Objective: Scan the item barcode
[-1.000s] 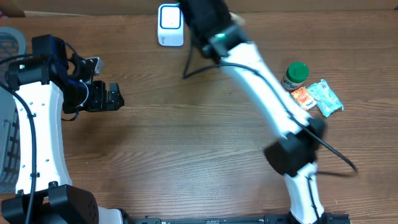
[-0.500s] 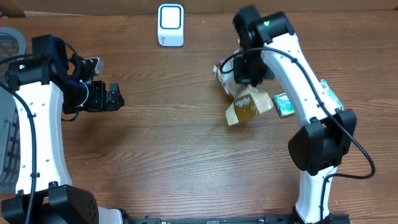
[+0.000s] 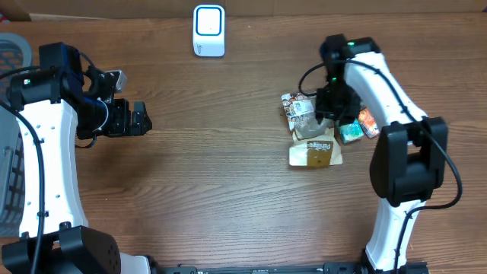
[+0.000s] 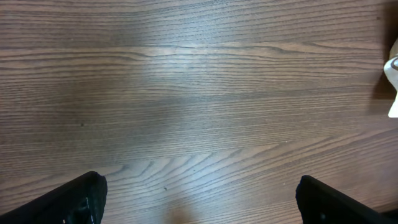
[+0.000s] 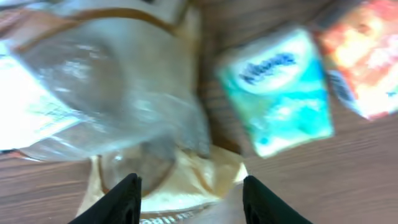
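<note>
A white barcode scanner (image 3: 208, 30) stands at the table's far edge. A tan pouch (image 3: 314, 153) lies flat on the wood at centre right, beside a clear bag with a white label (image 3: 298, 106). My right gripper (image 3: 329, 114) hovers just over this pile. In the right wrist view its jaws stand apart (image 5: 193, 200) above the tan pouch (image 5: 186, 180), holding nothing, and the clear bag (image 5: 93, 81) fills the upper left. My left gripper (image 3: 141, 118) rests far to the left, open (image 4: 199, 199) over bare wood.
A teal packet (image 3: 350, 133) (image 5: 277, 90) and an orange packet (image 3: 368, 122) (image 5: 364, 56) lie just right of the pouch. A grey basket (image 3: 11, 53) sits at the left edge of the table.
My right arm swung from near the scanner to the right with the tan pouch, lowered it by the packets and opened its jaws, so the pouch now lies on the table. The left arm stayed still.
</note>
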Robot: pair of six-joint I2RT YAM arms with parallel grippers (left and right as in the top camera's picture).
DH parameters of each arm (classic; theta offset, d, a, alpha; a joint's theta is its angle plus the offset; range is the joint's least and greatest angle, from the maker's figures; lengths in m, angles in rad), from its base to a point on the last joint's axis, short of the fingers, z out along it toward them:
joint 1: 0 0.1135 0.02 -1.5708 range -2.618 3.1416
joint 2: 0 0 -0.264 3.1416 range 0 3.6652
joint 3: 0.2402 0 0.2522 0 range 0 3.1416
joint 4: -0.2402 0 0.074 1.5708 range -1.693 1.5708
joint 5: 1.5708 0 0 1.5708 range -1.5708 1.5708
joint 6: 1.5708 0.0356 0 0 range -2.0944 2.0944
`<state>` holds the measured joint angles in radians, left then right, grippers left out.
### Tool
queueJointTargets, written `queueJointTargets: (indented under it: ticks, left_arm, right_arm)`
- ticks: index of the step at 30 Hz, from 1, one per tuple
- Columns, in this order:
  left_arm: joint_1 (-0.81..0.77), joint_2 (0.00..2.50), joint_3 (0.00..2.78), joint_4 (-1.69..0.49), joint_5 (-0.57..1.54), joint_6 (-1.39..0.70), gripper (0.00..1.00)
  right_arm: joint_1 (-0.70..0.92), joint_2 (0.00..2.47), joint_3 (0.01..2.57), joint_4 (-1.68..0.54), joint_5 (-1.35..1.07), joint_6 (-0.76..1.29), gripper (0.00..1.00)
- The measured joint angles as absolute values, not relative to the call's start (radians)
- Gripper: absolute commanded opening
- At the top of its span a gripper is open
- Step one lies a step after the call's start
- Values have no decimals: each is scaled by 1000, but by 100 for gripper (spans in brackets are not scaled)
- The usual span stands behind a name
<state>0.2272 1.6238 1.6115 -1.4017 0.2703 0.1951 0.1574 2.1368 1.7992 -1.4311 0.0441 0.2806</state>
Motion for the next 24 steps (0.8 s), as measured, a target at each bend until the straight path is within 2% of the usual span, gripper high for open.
queueJointTargets:
  ticks: [4, 7, 11, 12, 13, 14, 16, 24]
  left_arm:
    - [227, 1624, 1612, -1401, 270, 195, 100]
    - [227, 1624, 1612, -1402, 270, 195, 99]
    - [227, 1624, 1612, -1402, 270, 195, 100]
    - [227, 1624, 1612, -1401, 270, 195, 100]
    - [227, 1624, 1612, -1402, 270, 195, 100]
    - [227, 1624, 1612, -1402, 270, 195, 100]
    - [227, 1624, 1612, -1402, 270, 195, 100]
    - [227, 1624, 1612, -1402, 270, 195, 100]
  right_arm:
    - [135, 2137, 1877, -1485, 45, 271, 47]
    - [138, 2136, 2036, -1559, 40, 252, 43]
    - [152, 2126, 2230, -1649, 16, 227, 44]
    - [159, 2116, 2284, -1677, 3, 223, 48]
    - [165, 2099, 2326, -1688, -17, 222, 58]
    - [169, 2078, 2354, -1687, -31, 218, 78]
    - [178, 2008, 2389, -1687, -86, 212, 100]
    - [184, 1671, 2426, -1693, -320, 219, 100]
